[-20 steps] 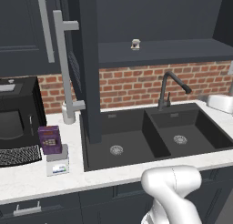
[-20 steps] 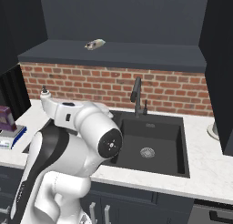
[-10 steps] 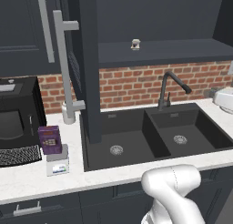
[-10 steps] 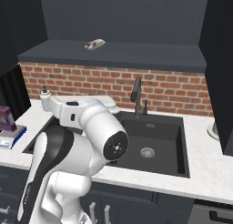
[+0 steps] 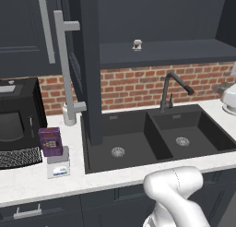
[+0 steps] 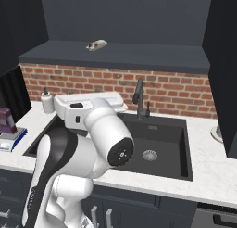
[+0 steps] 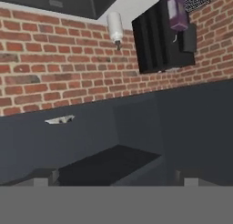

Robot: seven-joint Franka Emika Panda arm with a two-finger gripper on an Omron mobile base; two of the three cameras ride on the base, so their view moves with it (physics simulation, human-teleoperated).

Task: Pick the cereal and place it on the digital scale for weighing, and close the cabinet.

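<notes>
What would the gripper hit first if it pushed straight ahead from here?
Probably the cabinet, its dark back wall, just past the edge of the brick wall and beside the jar. The open gripper faces into that recess; nothing nearer shows, though depth is unclear.

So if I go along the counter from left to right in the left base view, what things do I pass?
Microwave → cereal on the digital scale → sink with its faucet.
</notes>
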